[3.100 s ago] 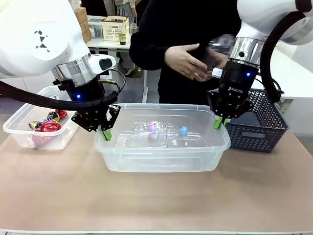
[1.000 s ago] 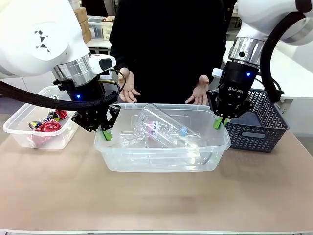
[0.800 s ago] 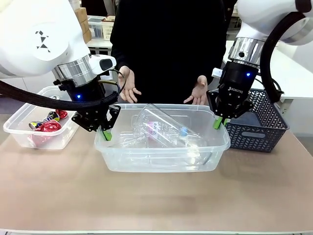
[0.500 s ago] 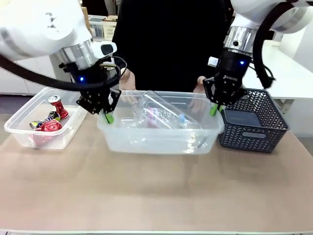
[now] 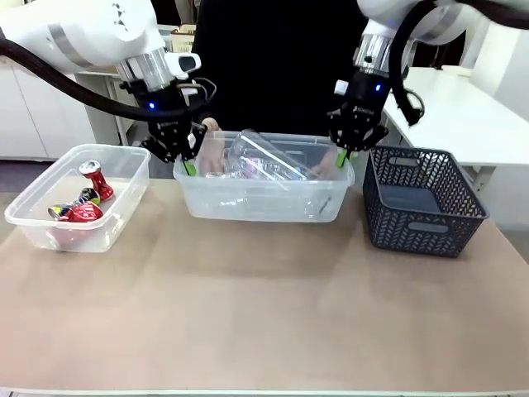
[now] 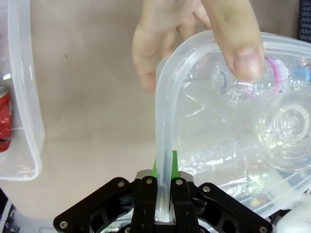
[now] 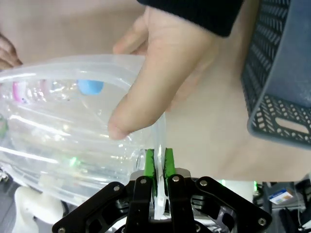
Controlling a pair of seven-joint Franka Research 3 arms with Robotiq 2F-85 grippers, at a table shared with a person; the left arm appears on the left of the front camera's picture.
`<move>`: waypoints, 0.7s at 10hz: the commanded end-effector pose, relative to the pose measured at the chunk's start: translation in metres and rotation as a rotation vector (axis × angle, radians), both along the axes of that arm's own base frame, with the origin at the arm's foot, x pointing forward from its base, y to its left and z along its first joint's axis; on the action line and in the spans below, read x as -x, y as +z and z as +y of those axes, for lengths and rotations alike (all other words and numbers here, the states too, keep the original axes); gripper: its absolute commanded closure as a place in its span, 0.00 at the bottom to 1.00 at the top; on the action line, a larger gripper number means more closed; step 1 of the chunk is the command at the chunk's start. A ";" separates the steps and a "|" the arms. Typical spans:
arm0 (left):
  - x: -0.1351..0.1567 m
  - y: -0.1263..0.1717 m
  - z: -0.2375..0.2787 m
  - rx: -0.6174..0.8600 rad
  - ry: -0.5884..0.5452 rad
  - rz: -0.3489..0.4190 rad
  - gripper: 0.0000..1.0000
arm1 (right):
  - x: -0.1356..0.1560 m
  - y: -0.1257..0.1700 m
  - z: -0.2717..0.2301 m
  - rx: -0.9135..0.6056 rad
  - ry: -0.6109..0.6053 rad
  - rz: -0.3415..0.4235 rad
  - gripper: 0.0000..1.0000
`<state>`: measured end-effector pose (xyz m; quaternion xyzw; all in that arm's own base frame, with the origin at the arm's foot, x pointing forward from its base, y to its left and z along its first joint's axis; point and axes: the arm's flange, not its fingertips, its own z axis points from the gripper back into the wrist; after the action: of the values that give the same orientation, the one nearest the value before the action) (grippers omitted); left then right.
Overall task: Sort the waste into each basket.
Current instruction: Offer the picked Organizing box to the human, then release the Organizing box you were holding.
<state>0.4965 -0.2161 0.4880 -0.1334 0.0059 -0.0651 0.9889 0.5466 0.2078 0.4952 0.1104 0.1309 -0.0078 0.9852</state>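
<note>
Surface: tan table (image 5: 264, 314), shared with a person in a black top (image 5: 273, 66) standing at the far side; white counters behind.

Item 1, large clear tub (image 5: 263, 197): I see it at the table's far middle, carried at both ends. It holds clear plastic bottles (image 5: 264, 161), at least one with a pink label and a blue cap; the exact count I cannot tell through the overlapping plastic.

Item 2, left gripper (image 5: 188, 161): closed on the tub's left rim. In my left wrist view the green pads (image 6: 171, 162) pinch the rolled rim (image 6: 165, 126) between them, jaws nearly together.

Item 3, right gripper (image 5: 343, 155): closed on the tub's right rim. My right wrist view shows the rim edge (image 7: 158, 141) clamped between the two green pads (image 7: 168, 162).

Item 4, person's hands: one hand (image 6: 204, 39) lies at the left end of the tub, thumb over the rim near my left gripper; the other hand (image 7: 160, 68) holds the right end, thumb pressed on the wall just beside my right gripper.

Item 5, small clear tub (image 5: 78, 207): at the table's left, apart from the large one. It contains red and multicoloured cans (image 5: 83, 203), one upright-tilted against the wall, others crushed on the floor.

Item 6, dark lattice basket (image 5: 421, 203): at the right, just beside the large tub's right end; it is empty.
</note>
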 end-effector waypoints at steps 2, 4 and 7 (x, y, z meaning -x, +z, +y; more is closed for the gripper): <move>0.007 0.004 -0.010 0.022 0.021 -0.011 0.96 | -0.004 -0.008 0.007 -0.018 -0.023 0.016 0.91; -0.002 -0.002 -0.001 -0.007 0.008 -0.003 0.96 | -0.006 -0.008 -0.001 -0.002 -0.005 0.013 0.91; -0.002 -0.002 -0.001 -0.007 0.008 -0.003 0.96 | -0.006 -0.008 -0.001 -0.002 -0.005 0.013 0.91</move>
<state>0.4992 -0.2174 0.4812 -0.1287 0.0075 -0.0543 0.9902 0.5524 0.2062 0.4854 0.1110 0.1405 -0.0114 0.9838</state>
